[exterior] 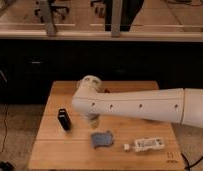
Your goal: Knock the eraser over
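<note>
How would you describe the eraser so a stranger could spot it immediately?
On the wooden table, look left of the white arm, whose gripper hangs near the table's middle. The eraser is the small black block standing upright there; its neighbours, a blue cloth and a white tube, lie flat and further right.

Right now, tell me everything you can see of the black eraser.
The eraser is a small black block standing upright, not yet knocked over, on the left part of the wooden table. Only the table touches it. The gripper hangs to its right, below the white arm, apart from it.
</note>
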{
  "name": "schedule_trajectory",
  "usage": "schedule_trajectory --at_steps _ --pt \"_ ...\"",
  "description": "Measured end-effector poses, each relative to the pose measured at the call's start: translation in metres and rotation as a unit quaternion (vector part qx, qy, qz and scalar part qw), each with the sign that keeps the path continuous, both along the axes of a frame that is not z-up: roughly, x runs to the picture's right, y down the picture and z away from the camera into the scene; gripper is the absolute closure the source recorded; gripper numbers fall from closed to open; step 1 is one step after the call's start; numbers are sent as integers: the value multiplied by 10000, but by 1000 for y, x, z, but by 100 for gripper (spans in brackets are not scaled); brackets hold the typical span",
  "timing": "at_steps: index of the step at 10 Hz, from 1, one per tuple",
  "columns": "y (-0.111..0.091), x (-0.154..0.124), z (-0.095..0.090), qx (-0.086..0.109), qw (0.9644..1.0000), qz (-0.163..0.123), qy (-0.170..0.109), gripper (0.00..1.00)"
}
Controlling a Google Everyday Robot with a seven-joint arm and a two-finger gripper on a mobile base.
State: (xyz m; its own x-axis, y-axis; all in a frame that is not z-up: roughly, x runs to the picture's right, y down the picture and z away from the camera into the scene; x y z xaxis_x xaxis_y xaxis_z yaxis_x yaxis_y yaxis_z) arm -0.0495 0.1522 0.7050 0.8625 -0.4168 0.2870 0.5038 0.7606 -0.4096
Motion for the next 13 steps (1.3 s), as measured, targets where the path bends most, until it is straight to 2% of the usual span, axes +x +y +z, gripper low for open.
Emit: schedule_trajectory --at_steps 3,5,6,13 --pt "14 -10 -1 -14 9998 -108 -146 75" --pt "22 -12 3 -99 9996 -157 -214 97" --pt "25 -14 5 -125 9994 -196 -249 99" --pt "43 -17 22 -219 9983 -290 -451 100"
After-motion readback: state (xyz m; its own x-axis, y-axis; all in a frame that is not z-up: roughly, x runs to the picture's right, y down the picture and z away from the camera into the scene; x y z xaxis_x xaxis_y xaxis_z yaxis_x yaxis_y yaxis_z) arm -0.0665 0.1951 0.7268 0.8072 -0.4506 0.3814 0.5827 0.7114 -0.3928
